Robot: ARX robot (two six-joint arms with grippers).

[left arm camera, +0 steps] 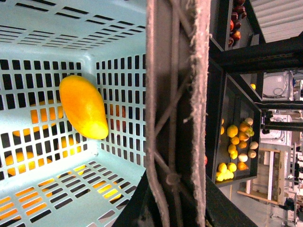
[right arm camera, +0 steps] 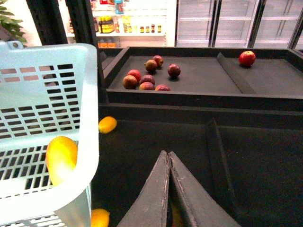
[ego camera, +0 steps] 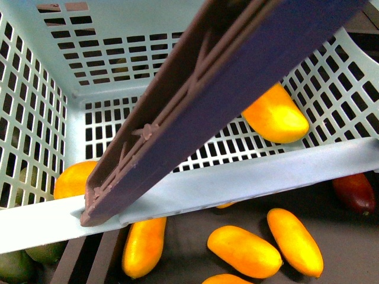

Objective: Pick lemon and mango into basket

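Two mangoes lie inside the basket (ego camera: 249, 177). The right pincer (right arm camera: 168, 163) is fully closed and empty; the left pincer's state cannot be told.

The basket (ego camera: 331, 168) fills most of the front view, its brown handle (ego camera: 195, 100) slanting across from upper right to the near rim at lower left. One mango (ego camera: 275, 113) lies inside against the right slotted wall, another at the left. Below the rim, several more orange-yellow fruits (ego camera: 244, 251) lie on a dark surface (ego camera: 349, 242), with a dark red fruit (ego camera: 356, 192) at right and green fruit (ego camera: 15, 266) at lower left.
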